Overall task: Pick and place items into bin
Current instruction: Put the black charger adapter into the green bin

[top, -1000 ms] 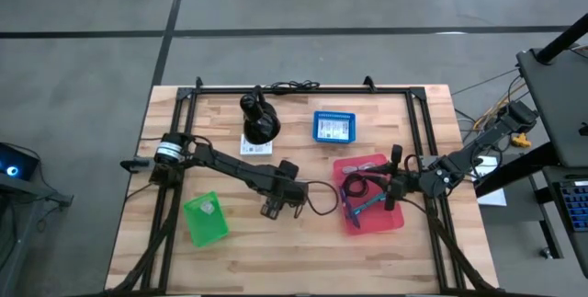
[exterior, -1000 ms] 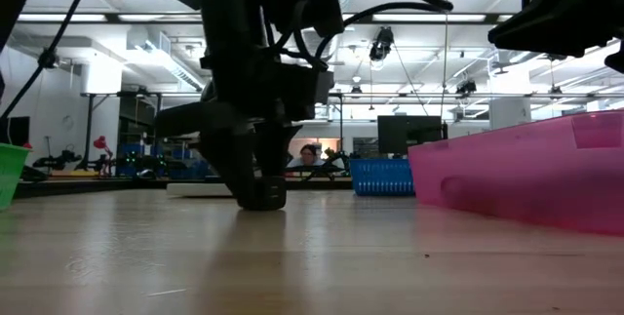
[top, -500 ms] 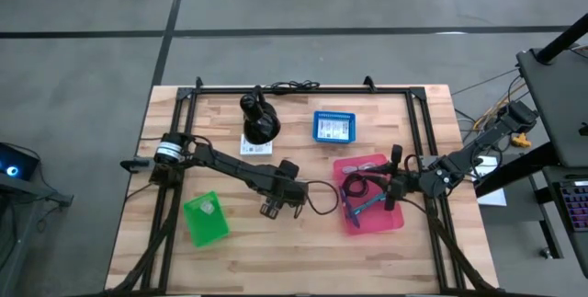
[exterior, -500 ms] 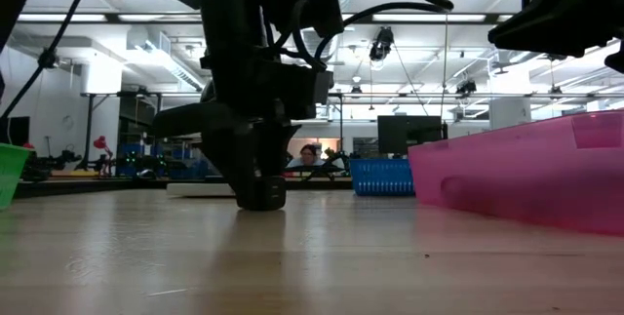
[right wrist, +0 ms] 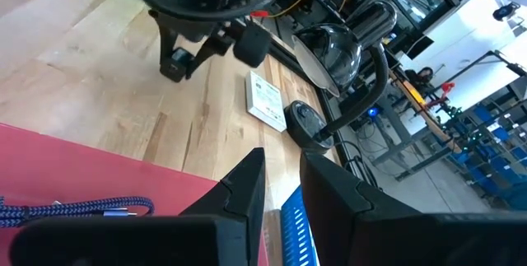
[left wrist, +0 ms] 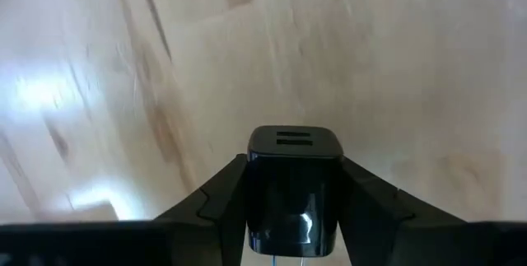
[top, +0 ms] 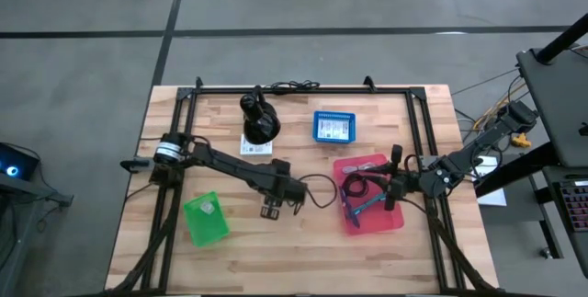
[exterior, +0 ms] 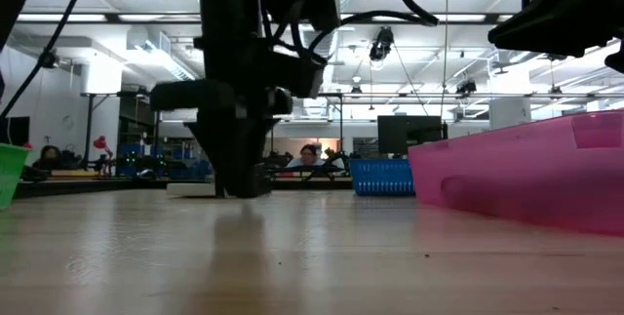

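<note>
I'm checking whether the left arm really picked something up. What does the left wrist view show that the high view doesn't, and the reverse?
Only the left wrist view shows the catch: a small black block with two slots on its face, clamped between the left gripper fingers above bare wood. Only the high view shows the layout: the green bin, the blue basket, the pink bin holding a cable, and the right gripper over that pink bin. Both show the left gripper and the wooden table.
</note>
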### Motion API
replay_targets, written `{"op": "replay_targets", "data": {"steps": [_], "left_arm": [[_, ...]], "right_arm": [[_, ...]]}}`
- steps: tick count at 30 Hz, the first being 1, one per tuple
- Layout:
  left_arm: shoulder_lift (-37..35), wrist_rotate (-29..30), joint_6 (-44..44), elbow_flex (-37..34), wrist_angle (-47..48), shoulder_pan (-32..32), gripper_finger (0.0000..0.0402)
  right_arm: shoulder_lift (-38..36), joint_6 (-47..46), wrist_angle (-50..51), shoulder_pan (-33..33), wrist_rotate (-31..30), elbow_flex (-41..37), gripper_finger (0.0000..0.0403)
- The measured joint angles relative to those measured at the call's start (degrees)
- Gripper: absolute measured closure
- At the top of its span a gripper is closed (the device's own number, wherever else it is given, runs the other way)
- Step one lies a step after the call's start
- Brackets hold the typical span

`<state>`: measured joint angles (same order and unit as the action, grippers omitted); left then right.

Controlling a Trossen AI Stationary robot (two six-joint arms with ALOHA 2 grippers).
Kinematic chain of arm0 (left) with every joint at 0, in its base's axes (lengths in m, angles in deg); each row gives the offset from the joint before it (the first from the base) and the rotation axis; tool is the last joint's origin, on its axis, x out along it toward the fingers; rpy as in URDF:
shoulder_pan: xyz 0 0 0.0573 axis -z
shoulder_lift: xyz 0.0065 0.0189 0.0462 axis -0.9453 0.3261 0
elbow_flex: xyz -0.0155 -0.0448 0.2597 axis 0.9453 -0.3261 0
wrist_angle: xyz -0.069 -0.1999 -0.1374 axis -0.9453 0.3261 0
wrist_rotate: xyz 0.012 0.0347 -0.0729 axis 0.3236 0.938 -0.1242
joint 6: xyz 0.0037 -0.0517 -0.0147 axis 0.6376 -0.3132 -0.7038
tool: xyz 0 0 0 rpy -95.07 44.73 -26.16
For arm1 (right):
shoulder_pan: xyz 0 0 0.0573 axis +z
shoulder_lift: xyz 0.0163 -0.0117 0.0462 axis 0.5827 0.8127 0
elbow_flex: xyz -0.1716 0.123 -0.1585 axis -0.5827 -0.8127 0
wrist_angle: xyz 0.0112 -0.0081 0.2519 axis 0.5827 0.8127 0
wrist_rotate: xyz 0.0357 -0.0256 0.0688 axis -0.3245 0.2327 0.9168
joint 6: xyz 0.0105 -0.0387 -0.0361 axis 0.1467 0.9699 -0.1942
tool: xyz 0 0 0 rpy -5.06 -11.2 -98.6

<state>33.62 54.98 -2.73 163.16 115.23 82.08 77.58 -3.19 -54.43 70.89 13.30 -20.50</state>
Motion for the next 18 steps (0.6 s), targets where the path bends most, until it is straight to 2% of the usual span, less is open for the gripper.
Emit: {"op": "replay_targets", "data": {"steps": [5, 10, 18], "left_arm": [[-1.11, -1.8, -11.14, 2.81, 4.15, 0.67, 0.027], [-2.62, -4.36, -26.48, 4.7, 10.3, 1.29, 0.027], [-4.04, -15.46, -47.94, 5.11, 25.14, 3.01, 0.027]], "right_arm": [[0.0, -0.02, 0.0, -0.01, 0.0, 0.0, 0.0335], [0.0, 0.0, 0.0, -0.02, 0.0, 0.0, 0.0335], [0.02, 0.11, -0.02, -0.02, 0.0, 0.0, 0.0335]]}}
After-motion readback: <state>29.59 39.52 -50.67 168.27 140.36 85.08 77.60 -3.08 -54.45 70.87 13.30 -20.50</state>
